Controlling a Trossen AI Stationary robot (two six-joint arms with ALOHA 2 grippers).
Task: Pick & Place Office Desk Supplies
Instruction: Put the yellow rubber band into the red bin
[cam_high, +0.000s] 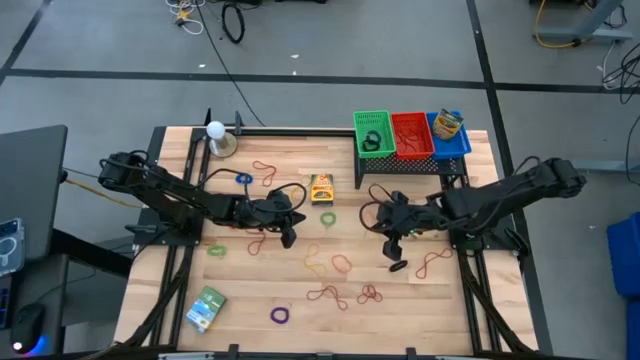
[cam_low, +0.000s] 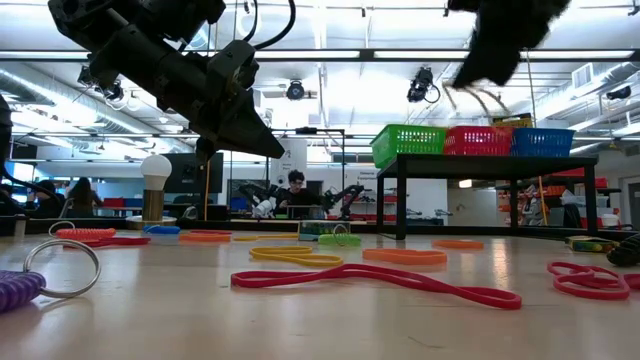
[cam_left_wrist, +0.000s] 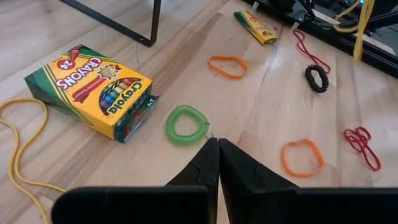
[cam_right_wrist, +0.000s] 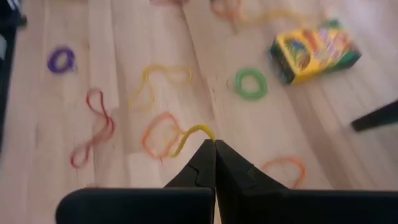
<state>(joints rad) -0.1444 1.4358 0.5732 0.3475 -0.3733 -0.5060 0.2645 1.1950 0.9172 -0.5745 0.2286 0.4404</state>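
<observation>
Right now both arms reach in over the middle of the wooden desk (cam_high: 180, 300). The left pincer (cam_left_wrist: 217, 149) is closed on nothing, its tips pressed together a hand's width above the boards, beside a green coiled ring (cam_left_wrist: 186, 124). The yellow crayon box (cam_left_wrist: 90, 90) lies flat near that ring, with an orange band (cam_left_wrist: 227, 66) and a black ring (cam_left_wrist: 316, 78) farther off. The right pincer (cam_right_wrist: 213, 148) is closed on a yellow rubber band (cam_right_wrist: 191, 135), pinching one end while the loop hangs toward an orange loop (cam_right_wrist: 160, 134) on the desk. Seen from above, it sits right of centre, well apart from the left one.

Loose bands are scattered across the desk: a purple ring (cam_high: 280, 315) near the front edge, red bands (cam_high: 328, 295) beside it, a blue ring (cam_high: 244, 179) toward the back. A green-blue packet (cam_high: 206, 308) lies at the front left corner. At the back right, a rack holds a green basket (cam_high: 373, 133), a red basket (cam_high: 411, 135) and a blue basket (cam_high: 450, 135); the blue one holds a small yellow box (cam_high: 447, 123). A white ball (cam_high: 215, 129) on a round base stands at the back left
</observation>
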